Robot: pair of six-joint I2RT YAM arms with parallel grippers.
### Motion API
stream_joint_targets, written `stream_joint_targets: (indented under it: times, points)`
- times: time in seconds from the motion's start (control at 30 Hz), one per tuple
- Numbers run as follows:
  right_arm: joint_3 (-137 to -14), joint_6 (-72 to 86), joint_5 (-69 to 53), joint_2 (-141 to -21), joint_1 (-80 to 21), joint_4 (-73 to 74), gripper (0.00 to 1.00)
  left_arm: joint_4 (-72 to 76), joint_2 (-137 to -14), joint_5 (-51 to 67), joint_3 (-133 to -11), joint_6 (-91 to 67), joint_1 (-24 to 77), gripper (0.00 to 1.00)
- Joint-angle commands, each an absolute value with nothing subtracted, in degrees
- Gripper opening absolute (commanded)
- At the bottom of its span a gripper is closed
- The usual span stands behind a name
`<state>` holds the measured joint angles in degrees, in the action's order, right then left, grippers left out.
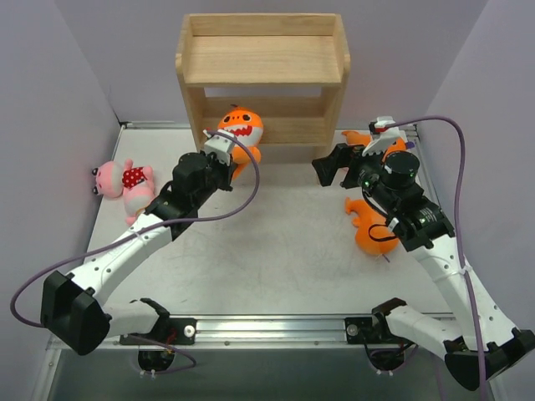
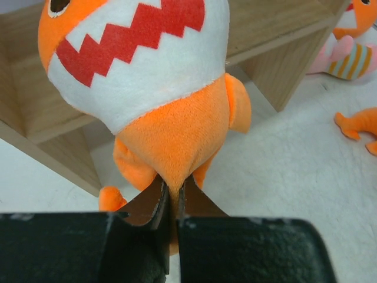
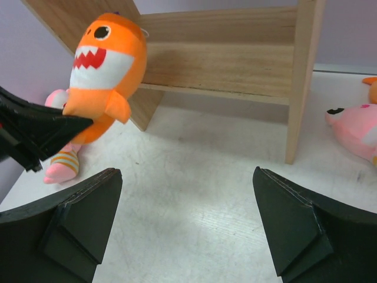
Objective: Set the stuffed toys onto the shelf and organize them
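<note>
An orange fish toy point(image 1: 242, 127) with a white toothy mouth hangs in front of the wooden shelf point(image 1: 263, 58), level with its lower tiers. My left gripper point(image 2: 172, 186) is shut on the toy's tail end point(image 2: 174, 147). My right gripper point(image 3: 185, 174) is open over bare table right of the toy, nothing between its fingers. A pink doll in red polka dots point(image 1: 125, 180) lies at the far left. Two more orange toys point(image 1: 370, 235) point(image 1: 358, 137) lie by the right arm. A pink striped doll point(image 2: 344, 56) lies past the shelf's right post.
The shelf's right post point(image 3: 301, 76) stands ahead of my right gripper, with a pink doll point(image 3: 356, 127) beyond it. A striped pink leg point(image 3: 61, 166) shows behind the held fish at the shelf's left foot. Pale lavender walls close in on both sides of the table point(image 1: 284, 242).
</note>
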<state>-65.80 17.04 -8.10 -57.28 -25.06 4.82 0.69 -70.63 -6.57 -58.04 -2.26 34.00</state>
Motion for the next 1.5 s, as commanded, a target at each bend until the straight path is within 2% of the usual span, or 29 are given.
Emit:
stream_joint_targets:
  times: [0.0,0.43,0.77,1.17,1.47]
  points:
    - [-66.1,15.0,-5.8,-56.2,-24.6,5.1,0.99,4.8,-73.4,-4.7,-63.5,-0.6,31.5,0.03]
    - [-65.7,14.9,-4.3,-53.2,-24.6,7.4,0.99,9.7,-84.7,-7.3,-72.4,-0.1,27.7,0.02]
    - [-65.2,15.4,-3.8,-52.2,-24.6,8.6,0.99,14.9,-86.8,-9.5,-73.3,4.2,26.5,0.04]
    - [-65.6,15.5,-3.4,-52.1,-24.6,9.2,0.99,12.8,-89.6,-7.1,-75.9,4.6,24.5,0.04]
    - [-65.7,15.6,-2.8,-51.9,-24.6,10.2,0.99,11.6,-91.8,-7.1,-77.3,3.1,23.7,0.12]
